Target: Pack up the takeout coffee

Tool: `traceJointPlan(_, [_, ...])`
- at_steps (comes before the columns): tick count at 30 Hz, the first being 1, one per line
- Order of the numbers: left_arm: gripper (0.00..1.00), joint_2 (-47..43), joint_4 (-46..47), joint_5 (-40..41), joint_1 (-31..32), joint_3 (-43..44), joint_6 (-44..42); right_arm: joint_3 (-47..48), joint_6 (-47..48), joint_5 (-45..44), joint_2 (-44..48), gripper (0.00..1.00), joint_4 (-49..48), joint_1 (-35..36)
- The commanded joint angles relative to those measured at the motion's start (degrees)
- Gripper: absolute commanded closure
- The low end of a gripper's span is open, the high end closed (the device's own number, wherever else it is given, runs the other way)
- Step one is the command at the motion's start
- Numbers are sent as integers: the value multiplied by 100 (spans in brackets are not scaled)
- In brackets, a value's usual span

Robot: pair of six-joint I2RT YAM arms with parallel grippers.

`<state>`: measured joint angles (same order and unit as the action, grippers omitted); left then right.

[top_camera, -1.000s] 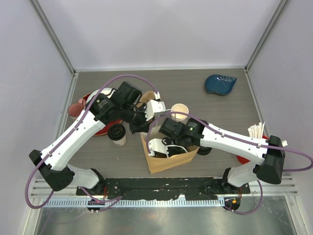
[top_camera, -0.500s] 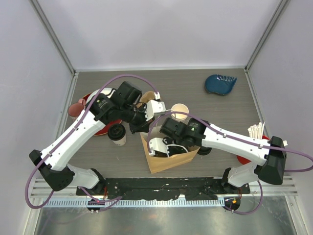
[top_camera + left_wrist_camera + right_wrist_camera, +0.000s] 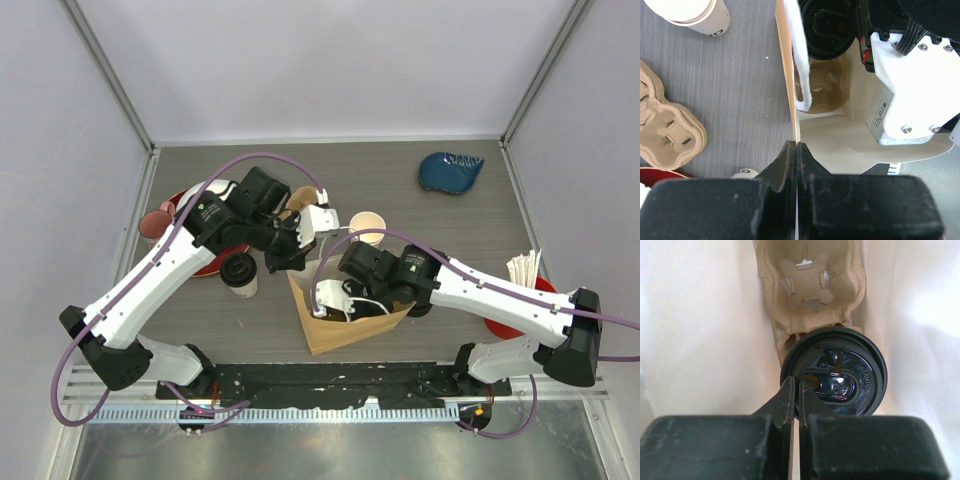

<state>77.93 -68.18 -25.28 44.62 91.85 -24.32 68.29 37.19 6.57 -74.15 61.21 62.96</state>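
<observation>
A brown paper bag [image 3: 330, 335] stands open at the near middle. My left gripper [image 3: 290, 266] is shut on the bag's left edge [image 3: 793, 115] and holds it open [image 3: 796, 146]. My right gripper [image 3: 337, 300] reaches down into the bag and is shut on the black lid rim of one takeout coffee cup [image 3: 835, 372], its fingertips [image 3: 796, 382] pinching the rim's left side. That cup sits in a pulp carrier [image 3: 810, 280] at the bag's bottom and also shows in the left wrist view [image 3: 826, 27]. The second lidded cup [image 3: 239, 272] stands on the table left of the bag.
An unlidded paper cup [image 3: 367, 227] stands behind the bag. Spare pulp carriers [image 3: 667, 127] lie left of it. A red plate [image 3: 215, 262] is at the left, black lids [image 3: 420, 306] sit right of the bag, and a blue object [image 3: 450, 171] is at the back right.
My right arm has shifted a little to the right inside the bag with the cup. The bag's mouth has changed shape. My left gripper holds still.
</observation>
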Motion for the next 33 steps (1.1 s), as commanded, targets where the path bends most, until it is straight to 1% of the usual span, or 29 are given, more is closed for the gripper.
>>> traceJointPlan(1, [100, -59, -20, -3, 20, 157, -65, -79, -28, -147, 129, 99, -223, 50])
traceJointPlan(15, [100, -94, -55, 5, 20, 96, -73, -360, -28, -156, 313, 99, -390, 41])
traceJointPlan(21, [100, -103, -107, 32, 20, 122, -100, -282, -10, -103, 226, 99, -285, 41])
traceJointPlan(24, [100, -120, -108, 49, 20, 113, -117, -211, 8, -112, 217, 90, -197, 41])
traceJointPlan(25, [100, -103, -108, 58, 20, 113, -117, -185, 16, -112, 234, 81, -145, 50])
traceJointPlan(26, [100, -111, -108, 67, 12, 122, -117, -167, 16, -103, 252, 77, -127, 41])
traceJointPlan(27, [100, -103, -116, 67, 20, 140, -117, -106, 16, -94, 261, 69, -101, 41])
traceJointPlan(30, [100, -76, -134, 76, 20, 175, -144, 17, -1, -103, 305, 60, 13, 41])
traceJointPlan(33, [100, -68, -134, 84, 20, 184, -152, 149, -1, -182, 313, 55, 145, 50])
